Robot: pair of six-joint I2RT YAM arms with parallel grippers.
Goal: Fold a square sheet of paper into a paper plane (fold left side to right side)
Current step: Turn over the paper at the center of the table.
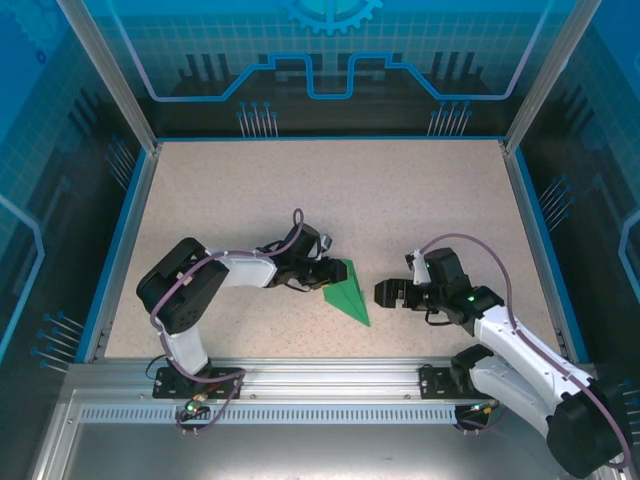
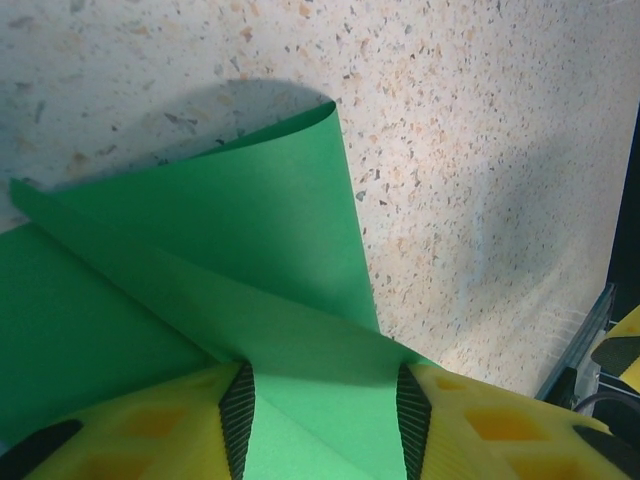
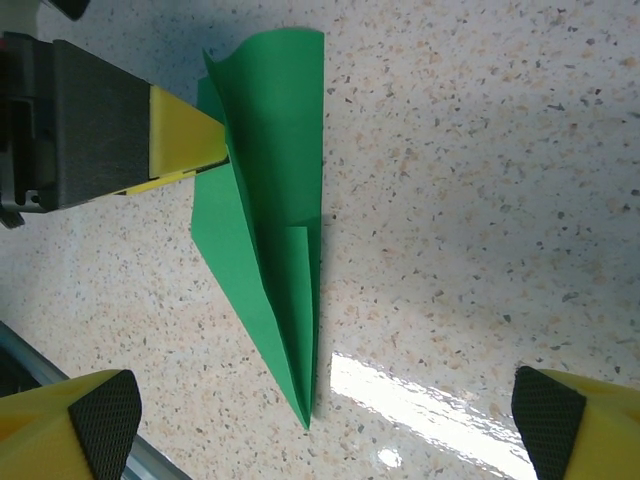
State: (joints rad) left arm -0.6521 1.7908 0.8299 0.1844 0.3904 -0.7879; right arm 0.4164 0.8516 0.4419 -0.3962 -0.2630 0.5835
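Looking down from above, the green sheet of paper lies on the speckled table between the two arms, already creased into a narrow dart with its tip aimed at the near edge. The left gripper is right on the paper's left edge. From its own wrist camera, the black pads stand a little apart with green paper running across the gap, and one flap curls up off the table just beyond them. Whether those pads are really clamping the paper, I cannot tell. Over on the other side, the right gripper sits just beside the dart's right edge, apart from it, jaws spread wide with only bare table between them. Its wrist view shows the dart's centre fold and the pointed tip facing it.
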